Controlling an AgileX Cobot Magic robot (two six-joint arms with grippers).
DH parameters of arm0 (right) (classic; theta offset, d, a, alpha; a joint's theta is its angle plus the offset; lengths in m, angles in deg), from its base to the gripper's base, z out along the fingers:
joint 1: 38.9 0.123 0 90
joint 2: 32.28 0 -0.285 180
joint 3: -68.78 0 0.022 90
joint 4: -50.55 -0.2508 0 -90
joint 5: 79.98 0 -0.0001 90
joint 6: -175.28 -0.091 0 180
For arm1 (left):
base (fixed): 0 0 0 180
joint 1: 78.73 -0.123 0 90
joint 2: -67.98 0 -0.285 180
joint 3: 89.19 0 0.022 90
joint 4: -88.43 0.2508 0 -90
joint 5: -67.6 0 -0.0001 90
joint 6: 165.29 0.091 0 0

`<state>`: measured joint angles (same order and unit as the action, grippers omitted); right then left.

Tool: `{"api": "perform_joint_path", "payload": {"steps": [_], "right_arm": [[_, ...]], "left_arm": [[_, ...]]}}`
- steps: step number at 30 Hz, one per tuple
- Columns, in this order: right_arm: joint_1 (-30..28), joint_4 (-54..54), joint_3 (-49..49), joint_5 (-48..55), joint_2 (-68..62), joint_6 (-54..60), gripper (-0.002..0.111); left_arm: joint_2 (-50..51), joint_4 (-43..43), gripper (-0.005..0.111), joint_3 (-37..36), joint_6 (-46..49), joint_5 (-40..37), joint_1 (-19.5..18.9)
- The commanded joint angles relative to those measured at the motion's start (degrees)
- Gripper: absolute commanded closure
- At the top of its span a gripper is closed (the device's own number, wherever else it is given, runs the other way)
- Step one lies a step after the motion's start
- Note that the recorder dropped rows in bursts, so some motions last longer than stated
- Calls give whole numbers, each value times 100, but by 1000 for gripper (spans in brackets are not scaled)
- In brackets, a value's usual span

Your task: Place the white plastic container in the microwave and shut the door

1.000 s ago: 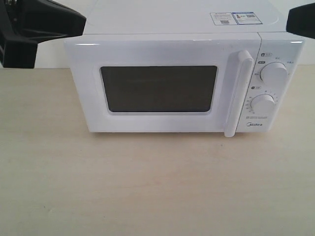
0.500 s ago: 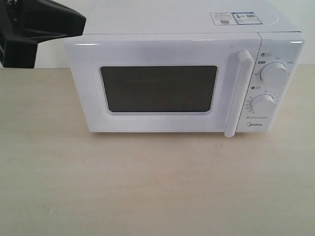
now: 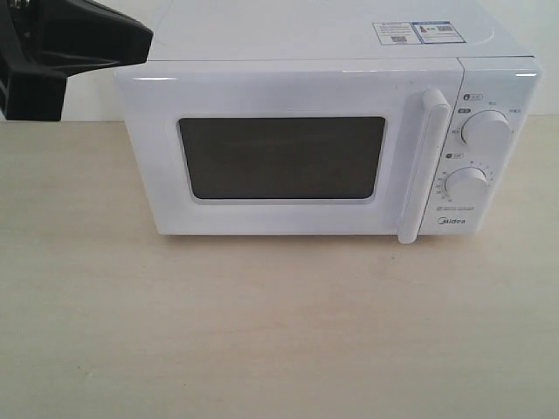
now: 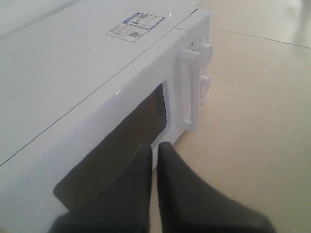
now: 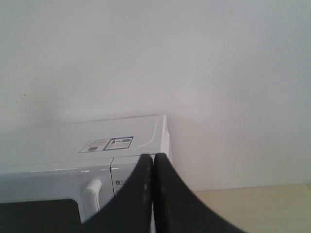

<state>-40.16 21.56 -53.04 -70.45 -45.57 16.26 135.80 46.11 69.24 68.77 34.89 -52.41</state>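
Note:
The white microwave (image 3: 262, 39) stands at the back of the table with its door (image 3: 157, 157) shut flat against the front, dark window and vertical bar handle (image 3: 422, 166) facing the camera. The white plastic container shows in no view. My left gripper (image 3: 131, 39) hangs at the microwave's upper left corner. In the left wrist view it (image 4: 154, 145) is shut with nothing between the fingers, looking along the door (image 4: 121, 131) toward the handle (image 4: 189, 92). My right gripper (image 5: 153, 156) is shut and empty, above and in front of the microwave's dial side (image 5: 63, 141); it is outside the exterior view.
Two round dials (image 3: 486, 131) (image 3: 467, 186) sit on the right panel, and stickers (image 3: 412, 32) lie on the top. The light wooden table (image 3: 279, 332) stretches in front of the microwave. A plain white wall (image 5: 194, 58) stands behind it.
The right arm's black tip, at the exterior view's top right corner a second ago, has withdrawn out of the picture. The left gripper and the microwave have not moved.

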Motion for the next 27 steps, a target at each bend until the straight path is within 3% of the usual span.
{"api": "perform_joint_path", "payload": {"steps": [1,10,16,27], "right_arm": [[-43,-6,488,-75,550,27,108],[-43,-36,636,-31,550,-16,108],[-43,14,636,-113,550,-703,108],[-43,3138,659,234,550,-3574,108]], "left_arm": [[-30,-77,102,6,-51,7,36],[-30,-77,102,6,-51,-12,25],[-30,-77,102,6,-51,-12,25],[-30,-77,102,6,-51,-12,25]]}}
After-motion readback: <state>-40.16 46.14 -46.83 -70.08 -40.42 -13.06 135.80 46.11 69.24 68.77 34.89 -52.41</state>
